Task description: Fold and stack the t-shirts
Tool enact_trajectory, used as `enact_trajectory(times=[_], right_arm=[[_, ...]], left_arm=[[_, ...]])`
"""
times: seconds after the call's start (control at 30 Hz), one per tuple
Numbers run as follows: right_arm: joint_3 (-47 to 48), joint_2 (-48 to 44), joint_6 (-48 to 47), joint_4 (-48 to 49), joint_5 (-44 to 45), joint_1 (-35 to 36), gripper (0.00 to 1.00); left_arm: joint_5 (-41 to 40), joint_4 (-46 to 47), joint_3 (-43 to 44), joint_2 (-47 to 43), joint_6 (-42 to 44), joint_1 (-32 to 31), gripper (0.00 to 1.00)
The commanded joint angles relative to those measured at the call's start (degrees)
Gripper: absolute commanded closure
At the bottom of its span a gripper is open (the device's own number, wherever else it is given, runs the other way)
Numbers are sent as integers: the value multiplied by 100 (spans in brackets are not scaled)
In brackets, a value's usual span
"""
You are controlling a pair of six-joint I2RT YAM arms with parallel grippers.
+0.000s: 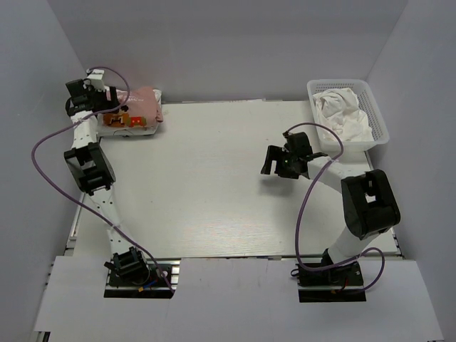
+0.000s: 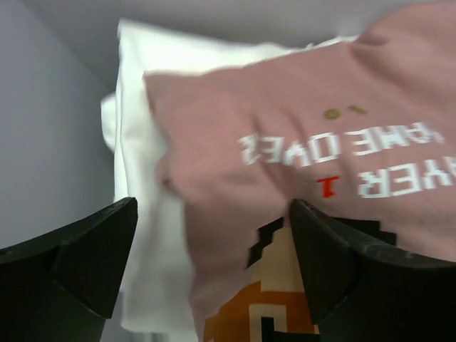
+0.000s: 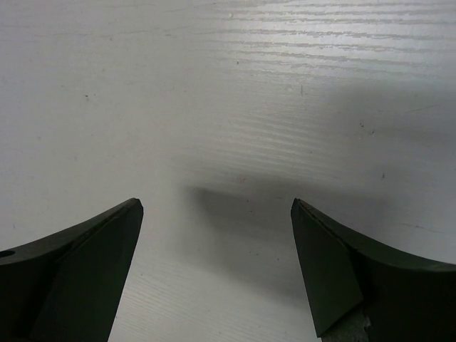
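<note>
left pincer (image 2: 214,235): jaws spread wide with nothing clamped between them. It hangs over the far left corner of the desk (image 1: 214,192), right above the folded pile. The wrist view is blurred, so I cannot tell whether its fingertips (image 2: 92,249) brush the cloth.
right pincer (image 3: 214,242): jaws also stand wide and empty. It is poised above bare desk in the right half, near the basket but apart from it, and its shadow falls on the wood below.
pink t-shirt (image 1: 144,105): folded and lying in the far left corner, on top of the pile. The print faces up, showing white block lettering, a red numeral and an orange-and-black pixel figure.
white t-shirt (image 2: 142,149): folded and directly beneath the pink one, touching it. Its edge juts out past the pink cloth on the wall side.
basket (image 1: 335,83): white plastic with slotted walls, standing at the far right corner of the desk.
crumpled white t-shirts (image 1: 342,114): heaped loosely and unfolded inside the basket. How many there are, I cannot tell.
</note>
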Motion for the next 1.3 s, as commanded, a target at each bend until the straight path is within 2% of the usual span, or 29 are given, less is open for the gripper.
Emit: enact_trajectory(times=[0.0, 0.17, 0.23, 0.33, 0.37, 0.53, 0.6, 0.7, 0.83, 0.93, 0.97, 1.03, 1.07, 1.27], right_arm=[[261, 78, -59, -31, 125, 20, 10], [331, 139, -42, -13, 55, 29, 10], [340, 148, -59, -13, 63, 47, 10], [375, 210, -59, -14, 81, 29, 10], [384, 210, -76, -14, 90, 47, 10], [428, 333, -42, -14, 169, 64, 10], [428, 315, -59, 4, 195, 64, 10], [480, 341, -76, 13, 204, 82, 10], [568, 385, -68, 4, 204, 82, 10], [621, 456, -59, -5, 204, 108, 10], [638, 508, -24, -22, 195, 126, 10], [717, 587, -15, -14, 178, 161, 10], [752, 623, -15, 30, 169, 187, 10], [981, 807, 29, -84, 160, 267, 10]], left_arm=[[-387, 4, -188, -286, -696, 231, 0], [341, -6, 40, -225, -1936, 461, 0], [1137, 301, -231, -225, -2622, 618, 0], [2140, 1521, -811, -348, -3542, 803, 0], [2353, 2046, -812, -348, -3764, 803, 0], [3277, 3499, -629, 126, -5249, 865, 0], [3278, 3494, -69, 565, -5656, 865, 0], [3130, 3440, 163, 829, -5815, 865, 0], [2435, 3080, -170, 594, -5289, 865, 0], [1821, 2379, -101, 531, -4735, 795, 0], [1288, 2133, 117, 531, -4533, 795, 0], [671, 1685, 216, 601, -4479, 672, 0], [529, 1796, 164, 601, -4644, 672, 0], [107, 1754, 277, 671, -4699, 496, 1]])
